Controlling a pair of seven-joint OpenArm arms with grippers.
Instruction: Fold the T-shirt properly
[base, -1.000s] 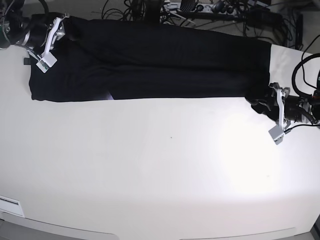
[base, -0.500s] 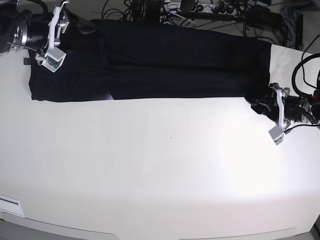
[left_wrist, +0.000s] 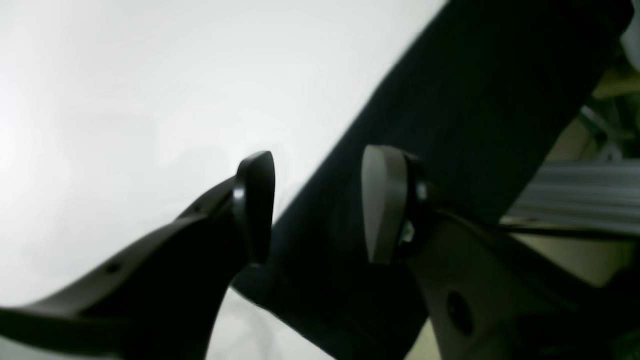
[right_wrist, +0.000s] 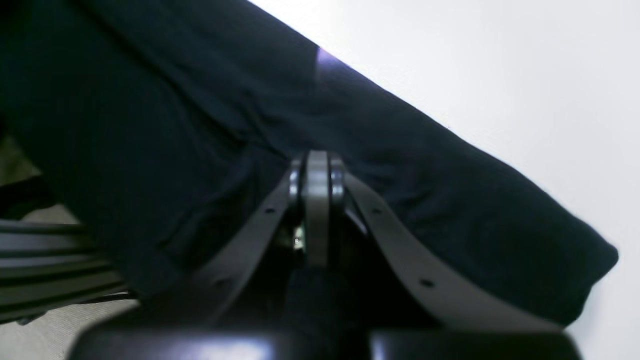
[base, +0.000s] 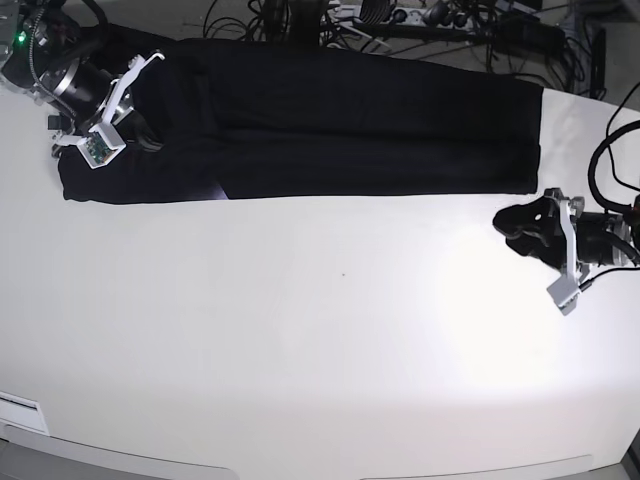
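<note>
Two arms, different states: your right gripper (right_wrist: 317, 200) has its fingers pressed together over the large black cloth T-shirt (base: 340, 125), which lies as a long folded band along the far edge of the white table (base: 320, 350); whether fabric is actually pinched I can't tell. Your left gripper (left_wrist: 317, 205) sits fingers apart, just off the band's other end. Get a confirmed pinch on both ends, then lift evenly so the fold lands square.

White table (base: 300, 350), black cables (base: 420, 25) bunched behind far edge
</note>
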